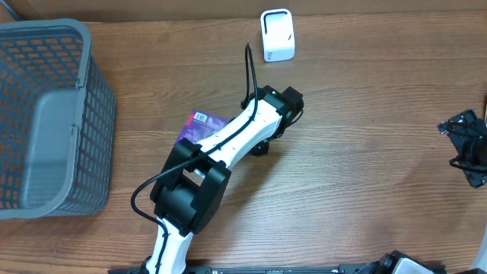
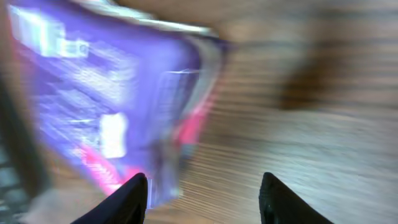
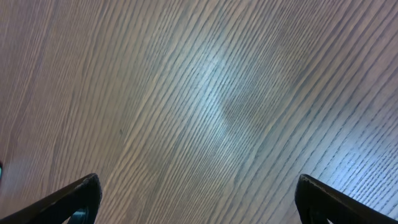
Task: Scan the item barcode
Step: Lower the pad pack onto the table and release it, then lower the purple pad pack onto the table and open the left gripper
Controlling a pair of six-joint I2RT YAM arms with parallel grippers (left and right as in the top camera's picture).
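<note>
The item, a purple packet (image 1: pixel 199 128) with a small white label (image 1: pixel 200 117), lies flat on the wooden table, half hidden under my left arm. In the left wrist view the packet (image 2: pixel 106 93) is motion-blurred and fills the upper left. My left gripper (image 2: pixel 202 196) is open: bare wood shows between its dark fingers, and the left fingertip (image 2: pixel 134 193) sits at the packet's lower corner. A white scanner (image 1: pixel 278 35) stands at the back of the table. My right gripper (image 1: pixel 468 148) rests at the right edge, and in its own view it (image 3: pixel 199 196) is open wide over bare wood.
A grey mesh basket (image 1: pixel 95 114) occupies the left side of the table. The left arm (image 1: pixel 228 144) stretches diagonally across the middle, with a black cable looping above it.
</note>
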